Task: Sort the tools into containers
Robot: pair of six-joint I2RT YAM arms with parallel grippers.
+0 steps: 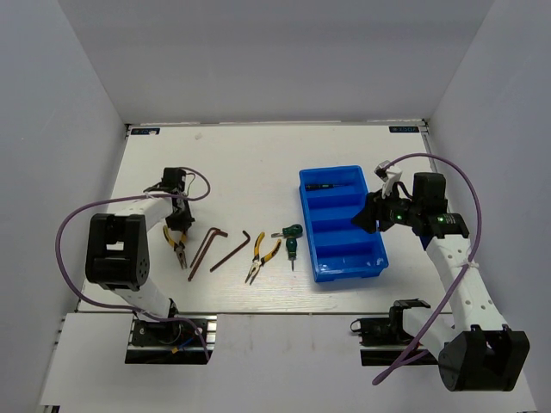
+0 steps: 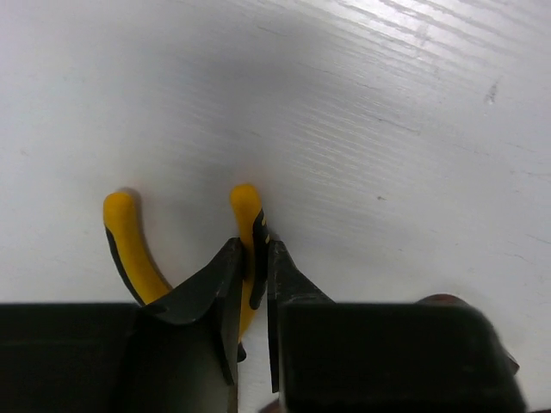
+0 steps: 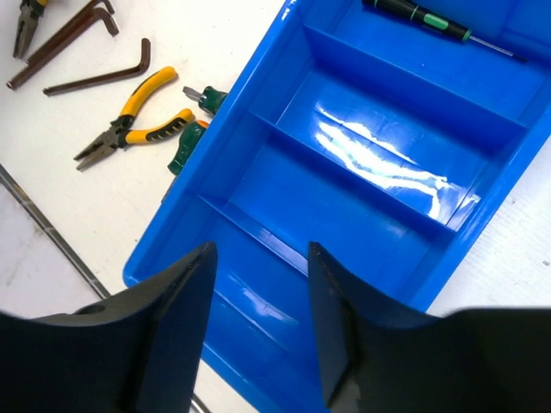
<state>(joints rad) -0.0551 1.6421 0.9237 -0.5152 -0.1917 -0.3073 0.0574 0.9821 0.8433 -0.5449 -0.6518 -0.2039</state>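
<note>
My left gripper (image 1: 176, 229) is shut on one yellow handle of a pair of pliers (image 1: 177, 247) lying on the white table at the left; the wrist view shows the fingertips (image 2: 231, 258) pinching that handle of the pliers (image 2: 120, 234). Three dark brown hex keys (image 1: 205, 248) (image 1: 231, 251), a second pair of yellow pliers (image 1: 263, 255) and a stubby green-black tool (image 1: 291, 237) lie in a row left of the blue tray (image 1: 343, 171). A thin screwdriver (image 1: 331, 184) lies in the tray's far compartment. My right gripper (image 1: 367, 215) hovers open and empty over the tray (image 3: 387, 163).
The right wrist view also shows the screwdriver (image 3: 422, 17), second pliers (image 3: 138, 120), stubby tool (image 3: 191, 138) and the hex keys (image 3: 95, 79). White walls enclose the table on three sides. Purple cables loop from both arms.
</note>
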